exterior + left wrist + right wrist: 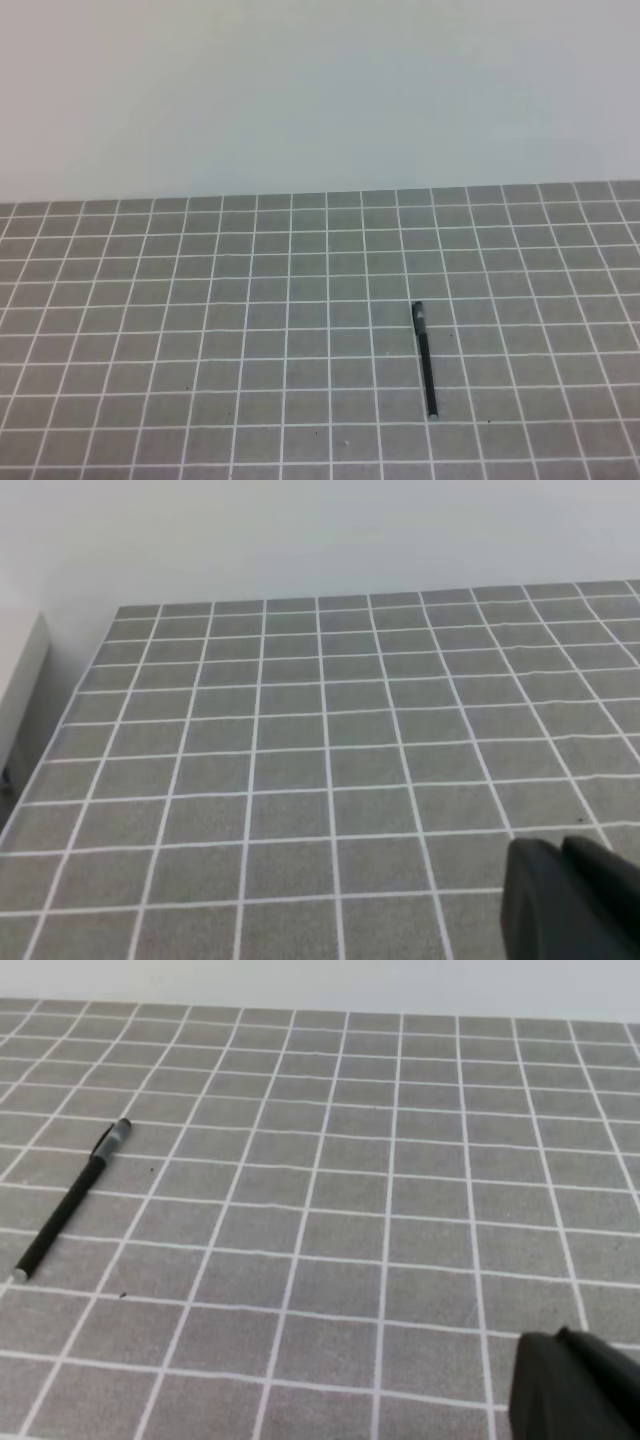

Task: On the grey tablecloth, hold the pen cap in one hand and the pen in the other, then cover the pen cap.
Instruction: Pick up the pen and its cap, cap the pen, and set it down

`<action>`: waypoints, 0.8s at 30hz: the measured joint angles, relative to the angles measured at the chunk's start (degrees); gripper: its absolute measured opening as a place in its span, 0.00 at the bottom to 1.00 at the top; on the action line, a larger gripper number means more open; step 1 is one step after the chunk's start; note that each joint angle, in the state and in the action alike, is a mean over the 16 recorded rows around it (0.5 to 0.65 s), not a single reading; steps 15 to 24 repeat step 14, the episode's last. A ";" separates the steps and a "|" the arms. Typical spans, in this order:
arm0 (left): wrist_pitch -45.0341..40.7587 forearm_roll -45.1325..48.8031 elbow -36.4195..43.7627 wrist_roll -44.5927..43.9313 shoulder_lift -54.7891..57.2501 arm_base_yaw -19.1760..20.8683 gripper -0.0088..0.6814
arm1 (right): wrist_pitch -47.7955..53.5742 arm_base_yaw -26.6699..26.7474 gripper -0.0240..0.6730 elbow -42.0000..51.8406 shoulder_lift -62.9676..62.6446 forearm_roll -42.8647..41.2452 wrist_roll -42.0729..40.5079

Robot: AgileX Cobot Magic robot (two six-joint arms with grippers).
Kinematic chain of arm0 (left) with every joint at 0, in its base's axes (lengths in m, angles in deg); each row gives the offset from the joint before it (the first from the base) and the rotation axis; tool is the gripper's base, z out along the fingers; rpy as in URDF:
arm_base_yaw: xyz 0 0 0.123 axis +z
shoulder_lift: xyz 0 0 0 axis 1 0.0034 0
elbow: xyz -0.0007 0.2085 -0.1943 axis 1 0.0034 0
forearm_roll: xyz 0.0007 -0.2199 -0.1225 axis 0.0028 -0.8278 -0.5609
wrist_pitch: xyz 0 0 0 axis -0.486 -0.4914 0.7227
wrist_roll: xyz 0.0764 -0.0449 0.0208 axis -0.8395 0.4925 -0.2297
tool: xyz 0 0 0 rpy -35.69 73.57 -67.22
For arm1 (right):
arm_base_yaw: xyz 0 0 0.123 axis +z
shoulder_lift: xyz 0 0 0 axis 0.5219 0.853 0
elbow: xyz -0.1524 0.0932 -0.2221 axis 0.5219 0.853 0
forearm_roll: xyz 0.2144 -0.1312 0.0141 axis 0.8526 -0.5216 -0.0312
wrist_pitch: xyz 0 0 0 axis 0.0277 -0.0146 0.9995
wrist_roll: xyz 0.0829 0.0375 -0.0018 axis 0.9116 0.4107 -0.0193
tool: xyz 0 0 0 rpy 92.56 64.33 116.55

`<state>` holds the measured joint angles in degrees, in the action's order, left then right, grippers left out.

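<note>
Pen lying flat, both tools clenched and empty

The pen (68, 1196) rests on the grey tablecloth (400, 1210), well left of the right tool (575, 1385); left tool (570, 900) holds nothing. Likely light, stiff, slippery: pinch mid-barrel. Separate pen cap not visible.

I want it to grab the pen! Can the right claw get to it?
Probably yes. The pen lies alone on the grey tablecloth, nothing around it. The right claw is shut and must open first.
</note>
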<state>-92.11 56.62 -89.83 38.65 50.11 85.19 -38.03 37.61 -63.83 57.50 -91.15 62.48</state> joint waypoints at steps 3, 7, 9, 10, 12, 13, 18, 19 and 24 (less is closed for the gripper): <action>0.02 0.12 0.00 0.00 0.07 -0.22 0.01 | 0.00 0.00 0.03 0.00 0.00 0.00 0.00; 0.06 0.16 0.00 0.00 0.06 -0.24 0.01 | 0.00 0.00 0.03 0.00 0.00 0.00 0.00; 0.06 0.17 0.00 0.00 0.12 -0.23 0.01 | 0.01 0.00 0.03 0.00 0.00 0.00 0.00; 0.07 0.18 0.00 0.00 0.11 -0.24 0.01 | 0.01 0.00 0.03 0.00 0.00 0.00 0.00; 0.08 0.19 0.00 0.00 0.10 -0.24 0.01 | 0.01 0.00 0.03 0.00 0.00 0.00 0.00; 0.09 0.20 0.00 0.00 0.08 -0.24 0.01 | 0.01 0.00 0.03 0.00 0.00 0.00 0.00; 0.10 0.20 0.00 0.00 0.07 -0.24 0.01 | 0.02 0.00 0.03 0.00 0.00 0.00 0.00; 0.10 0.20 0.00 0.00 0.07 -0.24 0.01 | 0.02 0.00 0.03 0.00 0.00 0.00 0.00; 0.10 0.20 0.00 0.00 0.07 -0.24 0.01 | 0.02 0.00 0.03 0.00 0.00 0.00 0.00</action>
